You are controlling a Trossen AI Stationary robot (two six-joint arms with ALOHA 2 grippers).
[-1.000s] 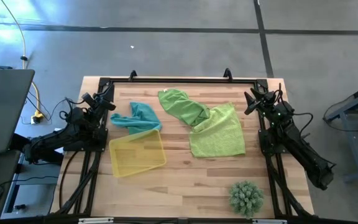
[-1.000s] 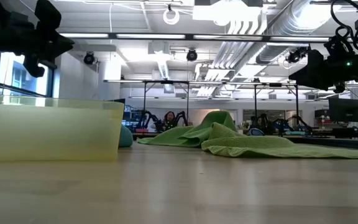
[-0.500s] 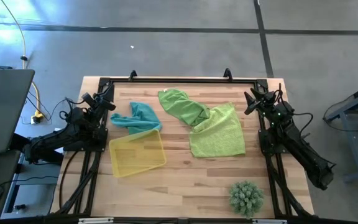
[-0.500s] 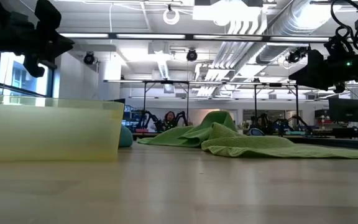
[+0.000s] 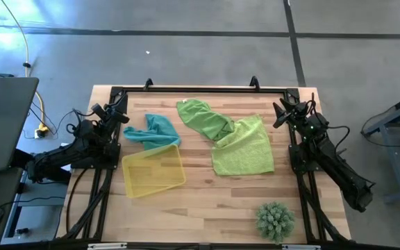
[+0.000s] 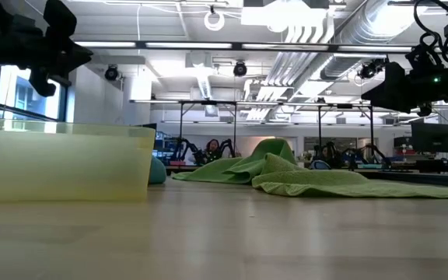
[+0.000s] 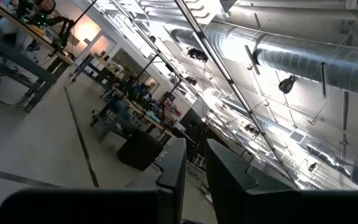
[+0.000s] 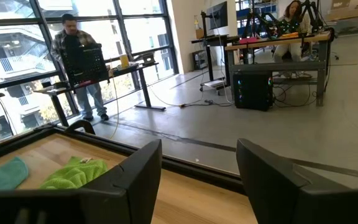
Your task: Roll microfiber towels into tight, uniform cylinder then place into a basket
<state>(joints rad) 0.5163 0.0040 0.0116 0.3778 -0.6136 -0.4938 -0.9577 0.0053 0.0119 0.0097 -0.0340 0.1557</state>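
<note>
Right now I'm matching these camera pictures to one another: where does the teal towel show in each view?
High view: the teal towel lies crumpled at the table's left, touching the yellow basket's far edge.
Low view: only a small teal bump shows just right of the basket's wall.
Left wrist view: not in it.
Right wrist view: at the picture's lower left, beside a green towel.
Shared landmark: the green towel beside it.

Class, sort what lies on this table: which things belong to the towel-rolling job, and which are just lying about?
Belongs to the job:
- teal towel
- two lime green towels, one crumpled, one spread flat
- yellow basket

Just lying about:
- spiky green plant
- laptop, off the table
</note>
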